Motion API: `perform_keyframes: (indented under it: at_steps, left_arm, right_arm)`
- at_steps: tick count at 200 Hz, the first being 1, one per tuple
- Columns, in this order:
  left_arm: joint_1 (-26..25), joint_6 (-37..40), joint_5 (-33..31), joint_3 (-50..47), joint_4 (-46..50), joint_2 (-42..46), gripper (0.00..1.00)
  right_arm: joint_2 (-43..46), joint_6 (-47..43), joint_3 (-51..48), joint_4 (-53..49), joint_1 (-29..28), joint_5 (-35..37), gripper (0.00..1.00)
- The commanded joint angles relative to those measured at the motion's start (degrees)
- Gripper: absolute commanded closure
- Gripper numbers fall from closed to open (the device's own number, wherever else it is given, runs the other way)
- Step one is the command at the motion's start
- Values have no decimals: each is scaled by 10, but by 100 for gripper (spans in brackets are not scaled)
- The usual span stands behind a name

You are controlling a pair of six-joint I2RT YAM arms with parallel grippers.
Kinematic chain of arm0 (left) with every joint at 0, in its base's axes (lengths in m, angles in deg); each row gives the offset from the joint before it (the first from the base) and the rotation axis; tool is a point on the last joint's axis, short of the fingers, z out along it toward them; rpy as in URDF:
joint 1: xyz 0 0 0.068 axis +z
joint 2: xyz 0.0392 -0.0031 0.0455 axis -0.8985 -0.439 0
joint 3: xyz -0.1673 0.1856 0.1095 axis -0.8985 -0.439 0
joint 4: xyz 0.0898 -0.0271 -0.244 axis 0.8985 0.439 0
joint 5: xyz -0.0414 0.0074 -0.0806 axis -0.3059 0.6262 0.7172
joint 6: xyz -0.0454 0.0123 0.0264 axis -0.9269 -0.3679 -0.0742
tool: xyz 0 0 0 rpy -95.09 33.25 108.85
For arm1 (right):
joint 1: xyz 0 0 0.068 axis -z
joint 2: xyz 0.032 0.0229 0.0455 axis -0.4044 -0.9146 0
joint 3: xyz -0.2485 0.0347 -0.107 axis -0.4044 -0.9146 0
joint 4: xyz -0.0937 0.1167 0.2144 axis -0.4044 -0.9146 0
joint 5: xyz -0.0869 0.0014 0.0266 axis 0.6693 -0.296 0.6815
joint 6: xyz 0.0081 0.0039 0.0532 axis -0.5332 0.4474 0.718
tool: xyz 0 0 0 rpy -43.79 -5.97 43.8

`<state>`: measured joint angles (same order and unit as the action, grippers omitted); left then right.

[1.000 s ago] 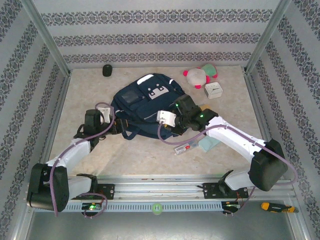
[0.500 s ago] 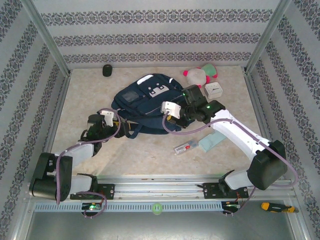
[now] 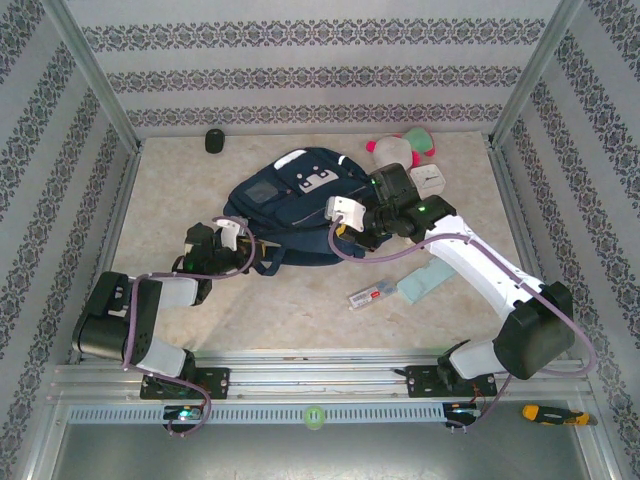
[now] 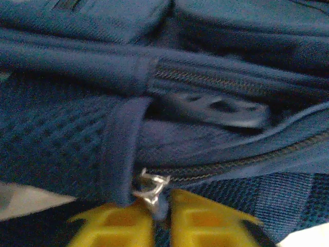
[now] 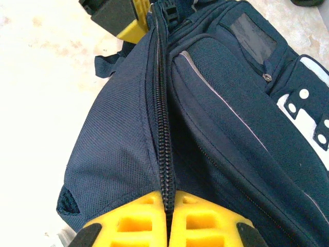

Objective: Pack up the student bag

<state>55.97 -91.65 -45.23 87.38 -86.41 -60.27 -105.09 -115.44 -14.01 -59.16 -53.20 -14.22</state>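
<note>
At bag's near-left side, left gripper (image 4: 162, 216) pinches metal zipper pull (image 4: 151, 188). Right gripper (image 5: 167, 218) clamped on zipper seam (image 5: 162, 128) at right side. Student bag (image 3: 290, 205) flat on table (image 3: 300, 310), centre toward far edge. Advise: hold seam taut, draw pull along track, avoid lifting.

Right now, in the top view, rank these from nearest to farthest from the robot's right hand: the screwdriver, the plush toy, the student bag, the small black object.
1. student bag: centre of the table, pinched at its zipper seam by the right hand.
2. plush toy: just behind, back right.
3. small black object: back left corner.
4. screwdriver: near right corner, past the rail.
</note>
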Motion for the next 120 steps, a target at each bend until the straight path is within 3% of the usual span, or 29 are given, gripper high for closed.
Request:
perform_keyframes:
  at_steps: [1, 16, 52, 120]
  left_arm:
    - [-12, 6, 34, 11, -53, 23, 98]
    - [-18, 13, 26, 20, -3, 59, 100]
    - [-57, 87, 32, 87, 235, 138, 100]
    - [-139, 141, 111, 156, 393, 173, 100]
  right_arm:
    - [2, 31, 33, 24, 4, -13, 100]
    - [2, 47, 24, 33, -8, 10, 100]
    - [-16, 105, -2, 88, -44, 79, 100]
    - [-72, 188, -11, 195, -88, 131, 100]
